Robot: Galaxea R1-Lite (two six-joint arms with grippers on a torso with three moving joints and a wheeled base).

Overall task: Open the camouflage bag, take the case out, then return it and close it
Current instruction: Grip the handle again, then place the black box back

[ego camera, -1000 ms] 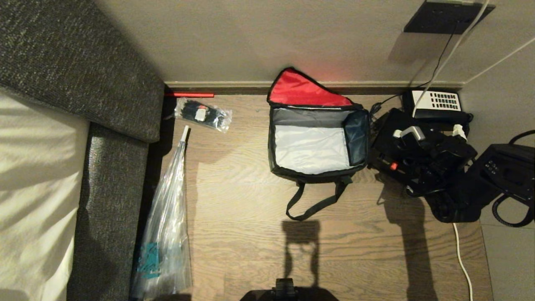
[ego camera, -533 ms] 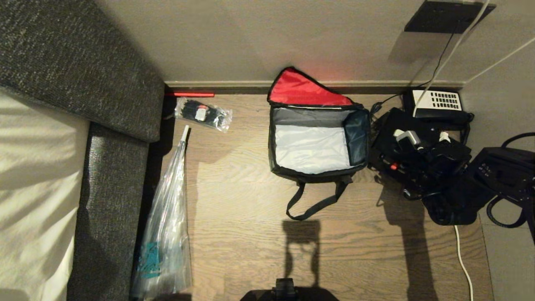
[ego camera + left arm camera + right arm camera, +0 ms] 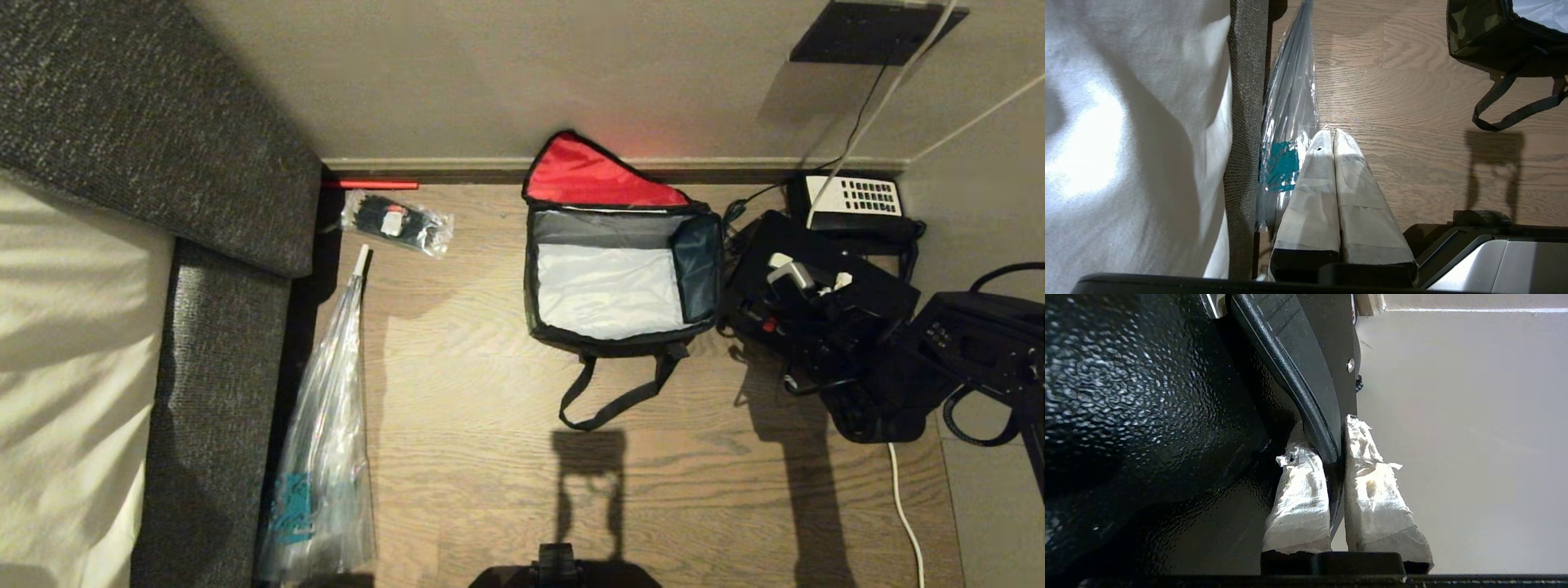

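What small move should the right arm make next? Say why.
Probably lift the case and carry it toward the open camouflage bag. The right gripper is clamped on the case's handle, the case lies beside the bag, and the bag's pale inside shows nothing in it.

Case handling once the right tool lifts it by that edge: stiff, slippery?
The case is probably rigid: its pebbled shell and moulded rim hold shape under the right tool. Likely slippery, since the surface is glossy and the pinch is narrow. Gripped at one edge, it may swing or tilt.
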